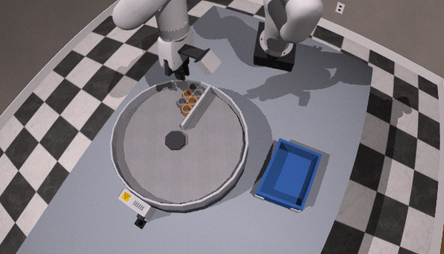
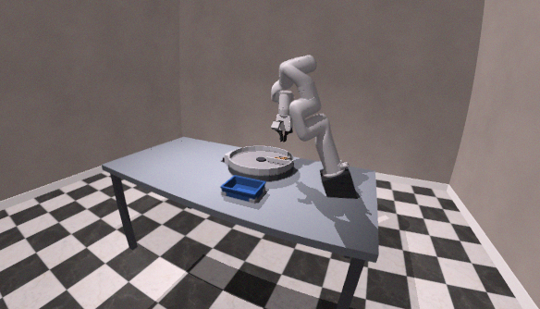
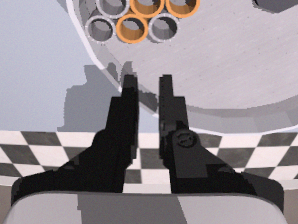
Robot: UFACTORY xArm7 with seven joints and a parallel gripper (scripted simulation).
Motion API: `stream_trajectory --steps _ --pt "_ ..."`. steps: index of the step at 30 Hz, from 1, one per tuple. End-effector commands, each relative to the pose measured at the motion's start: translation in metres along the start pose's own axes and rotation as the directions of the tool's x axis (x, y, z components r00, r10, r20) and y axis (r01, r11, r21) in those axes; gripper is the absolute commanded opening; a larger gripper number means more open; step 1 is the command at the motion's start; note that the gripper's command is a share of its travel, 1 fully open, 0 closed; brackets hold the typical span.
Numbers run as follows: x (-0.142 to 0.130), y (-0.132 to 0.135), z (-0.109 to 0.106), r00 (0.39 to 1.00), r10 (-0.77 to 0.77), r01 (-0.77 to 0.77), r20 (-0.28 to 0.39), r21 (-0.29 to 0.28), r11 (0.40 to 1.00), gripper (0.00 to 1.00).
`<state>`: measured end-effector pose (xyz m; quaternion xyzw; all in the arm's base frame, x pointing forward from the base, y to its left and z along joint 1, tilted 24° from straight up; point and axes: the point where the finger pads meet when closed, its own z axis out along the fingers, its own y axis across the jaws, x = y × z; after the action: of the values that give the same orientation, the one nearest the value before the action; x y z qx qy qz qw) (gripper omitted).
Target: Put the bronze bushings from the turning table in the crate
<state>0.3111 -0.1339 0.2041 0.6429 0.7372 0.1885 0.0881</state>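
The turning table [image 1: 179, 143] is a round grey tray with a raised rim and a radial divider wall [image 1: 196, 106]. A cluster of bushings lies against the divider near the far rim. Three are bronze [image 1: 186, 108] [image 3: 147, 0] and three are steel [image 1: 180, 101] [image 3: 112, 2]. They stand upright and touch each other. My gripper [image 1: 179, 72] [image 3: 148, 93] hangs above the far rim, just outside the cluster. Its fingers are nearly together with only a narrow gap and nothing between them. The blue crate [image 1: 289, 174] [image 2: 243, 188] is empty, to the right of the tray.
A dark octagonal hub [image 1: 175, 140] sits at the tray's centre. A small control box with a warning label [image 1: 131, 201] is at the tray's near edge. The robot base [image 1: 274, 53] stands at the table's far side.
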Motion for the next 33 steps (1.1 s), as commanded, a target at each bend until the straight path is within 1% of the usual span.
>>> stream_trajectory --steps 1,30,31,33 --pt "-0.0007 0.0006 -0.0009 1.000 0.000 0.000 0.002 -0.002 1.000 0.13" --pt "-0.0007 0.0006 -0.0009 1.000 0.000 0.000 0.002 -0.002 1.000 0.13" --pt "-0.0007 0.0006 -0.0009 1.000 0.000 0.000 0.002 -0.002 1.000 0.11" --pt "-0.0007 0.0005 -0.0009 1.000 0.000 0.000 0.002 -0.002 1.000 0.11"
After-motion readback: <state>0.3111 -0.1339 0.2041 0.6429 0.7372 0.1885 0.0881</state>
